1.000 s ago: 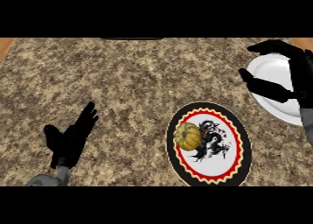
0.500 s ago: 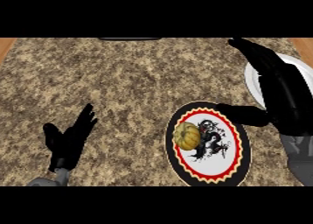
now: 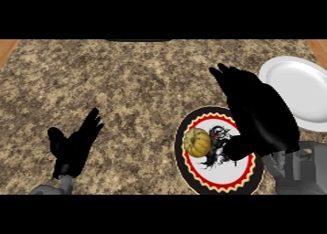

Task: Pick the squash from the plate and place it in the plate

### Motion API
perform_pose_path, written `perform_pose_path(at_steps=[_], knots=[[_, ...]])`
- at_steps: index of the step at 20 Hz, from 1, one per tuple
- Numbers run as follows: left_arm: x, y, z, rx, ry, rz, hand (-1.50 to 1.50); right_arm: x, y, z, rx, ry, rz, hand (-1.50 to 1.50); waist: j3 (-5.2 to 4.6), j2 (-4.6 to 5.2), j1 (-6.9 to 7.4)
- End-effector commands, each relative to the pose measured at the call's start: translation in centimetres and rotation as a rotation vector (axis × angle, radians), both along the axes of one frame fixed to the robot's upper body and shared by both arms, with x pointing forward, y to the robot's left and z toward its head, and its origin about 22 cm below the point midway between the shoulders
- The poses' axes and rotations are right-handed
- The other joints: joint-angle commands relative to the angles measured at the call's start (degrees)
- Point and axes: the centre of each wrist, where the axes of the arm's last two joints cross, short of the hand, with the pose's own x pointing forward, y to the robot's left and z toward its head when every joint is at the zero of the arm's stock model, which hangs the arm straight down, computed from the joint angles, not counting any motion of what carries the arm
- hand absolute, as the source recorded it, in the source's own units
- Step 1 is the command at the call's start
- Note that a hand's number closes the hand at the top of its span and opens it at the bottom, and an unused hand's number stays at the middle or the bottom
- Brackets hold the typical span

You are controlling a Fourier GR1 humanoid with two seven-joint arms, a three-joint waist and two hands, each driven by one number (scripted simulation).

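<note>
1. Right hand [image 3: 261, 112] hovers open, fingers straight, over the patterned plate's [image 3: 181, 159] right half.
2. Squash [image 3: 197, 142], yellow and ribbed, lies on that plate's left side, near the thumb.
3. White plate [image 3: 308, 87] lies up-right of the patterned plate; left hand [image 3: 73, 145] rests open, well left of it.

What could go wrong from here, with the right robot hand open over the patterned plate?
1. The squash sits left on the patterned plate, while the right robot hand hangs open over its right part; closing there might miss it or nudge it off.
2. The squash looks rounded and may roll when touched.
3. The white plate lies close beside the hand; the carry could clip its rim.
</note>
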Motion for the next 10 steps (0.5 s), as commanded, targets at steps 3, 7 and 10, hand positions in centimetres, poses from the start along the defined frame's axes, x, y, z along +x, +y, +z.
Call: perform_pose_path(at_steps=[3,7,10], knots=[[-0.4,1.3,-0.3,0.016,0.078,0.007,0.0,-1.4,4.8,-1.5,-0.164,0.105,-0.088,-1.5,-0.08,0.29,0.1],[-0.4,0.0,-0.7,0.008,0.07,-0.006,0.0,-0.8,6.5,-3.0,-0.198,0.143,-0.101,-1.5,-0.04,0.4,-0.17],[-0.8,0.2,-0.6,0.018,0.077,0.009,0.0,-1.2,9.0,-4.2,-0.229,0.129,-0.126,-1.5,-0.05,0.31,0.1]])
